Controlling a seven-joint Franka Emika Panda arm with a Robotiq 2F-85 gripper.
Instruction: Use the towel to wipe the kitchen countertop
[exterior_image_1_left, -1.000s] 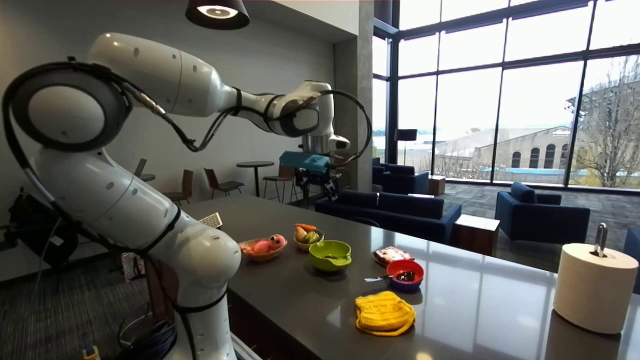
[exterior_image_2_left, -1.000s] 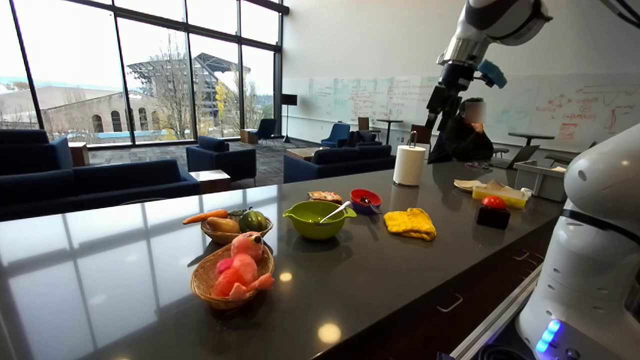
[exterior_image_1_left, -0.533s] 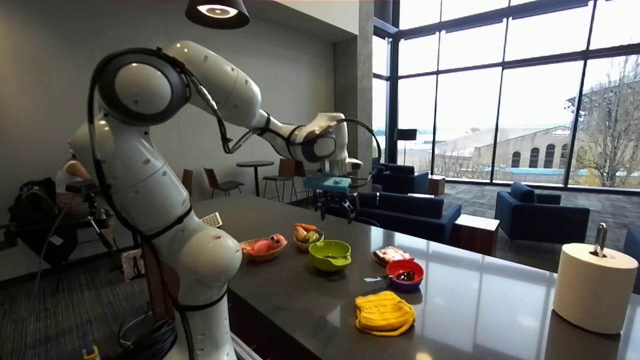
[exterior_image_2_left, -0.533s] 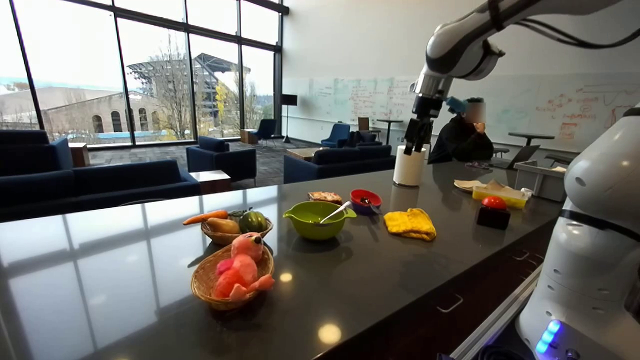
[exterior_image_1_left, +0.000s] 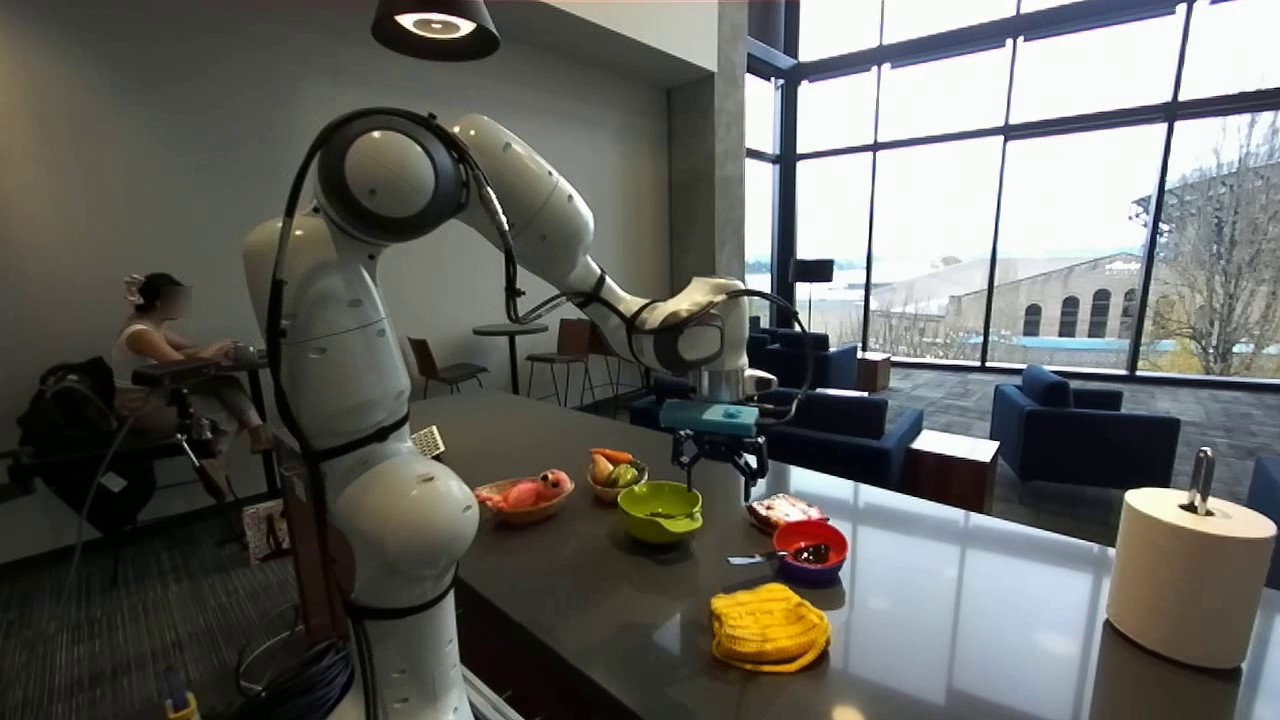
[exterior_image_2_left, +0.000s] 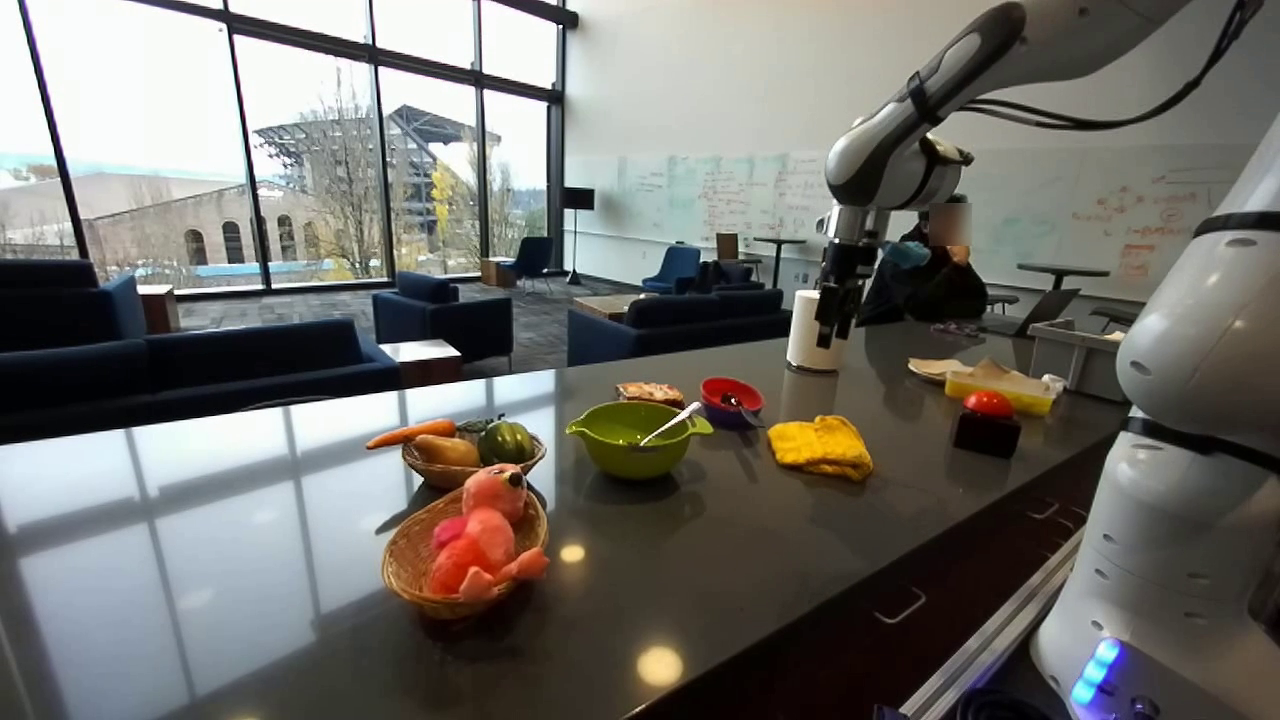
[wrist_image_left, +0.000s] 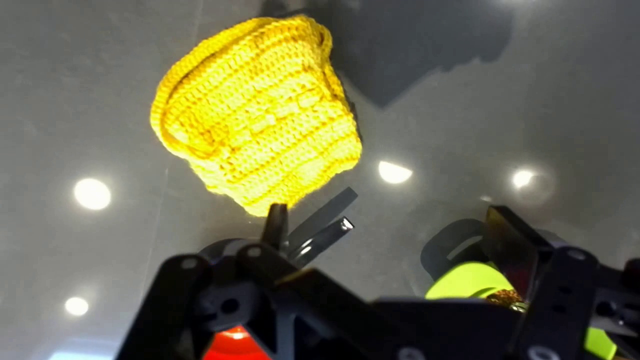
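Countertop (exterior_image_2_left: 700, 530) common to all three views

glossy white arm (exterior_image_1_left: 345, 345); black cables (exterior_image_2_left: 1110, 124); teal block (exterior_image_1_left: 708, 418); blue lights (exterior_image_2_left: 1096, 671); black jaws

Yellow towel (wrist_image_left: 265, 112) on the grey countertop (wrist_image_left: 90, 120), beyond the wide-spread tool (wrist_image_left: 387, 214).

In an exterior view a lit pendant lamp (exterior_image_1_left: 436, 30) hangs upper left before a grey wall (exterior_image_1_left: 590, 150), and windows (exterior_image_1_left: 935, 215) fill the upper right above a navy armchair (exterior_image_1_left: 1090, 440) on grey carpet (exterior_image_1_left: 950, 402); in an exterior view a scrawled-on whiteboard (exterior_image_2_left: 760, 190) crosses the upper right.
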